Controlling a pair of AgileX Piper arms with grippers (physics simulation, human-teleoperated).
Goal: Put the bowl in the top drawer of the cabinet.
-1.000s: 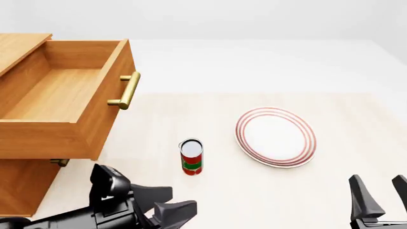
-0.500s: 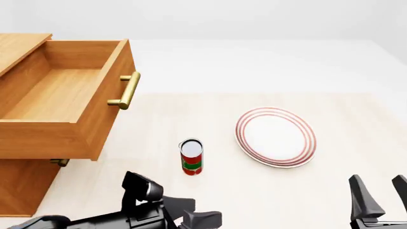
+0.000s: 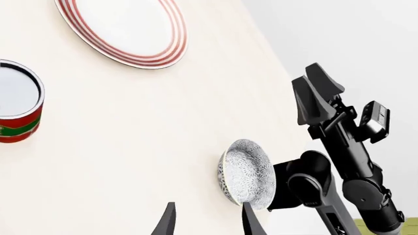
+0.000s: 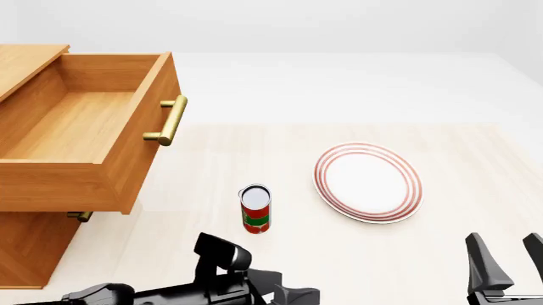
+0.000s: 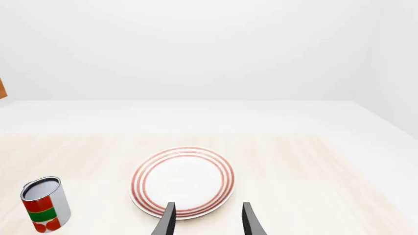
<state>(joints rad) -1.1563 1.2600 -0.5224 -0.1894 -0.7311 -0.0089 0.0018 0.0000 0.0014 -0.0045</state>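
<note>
Near the counter's front edge, your left gripper (image 4: 293, 297) has swung rightward from below the cabinet (image 4: 25, 251) over the last second, its fingers spread and holding nothing. Its wrist view now frames the bowl (image 3: 245, 172), which sits at the front edge beside the right arm's base, outside the front view. Your right gripper (image 4: 509, 267) is parked at the front right corner, likewise spread and empty. With the top drawer (image 4: 81, 136) already pulled out, this swing likely begins the reach for the bowl, past the can (image 4: 255, 208) and plate (image 4: 368, 182).
</note>
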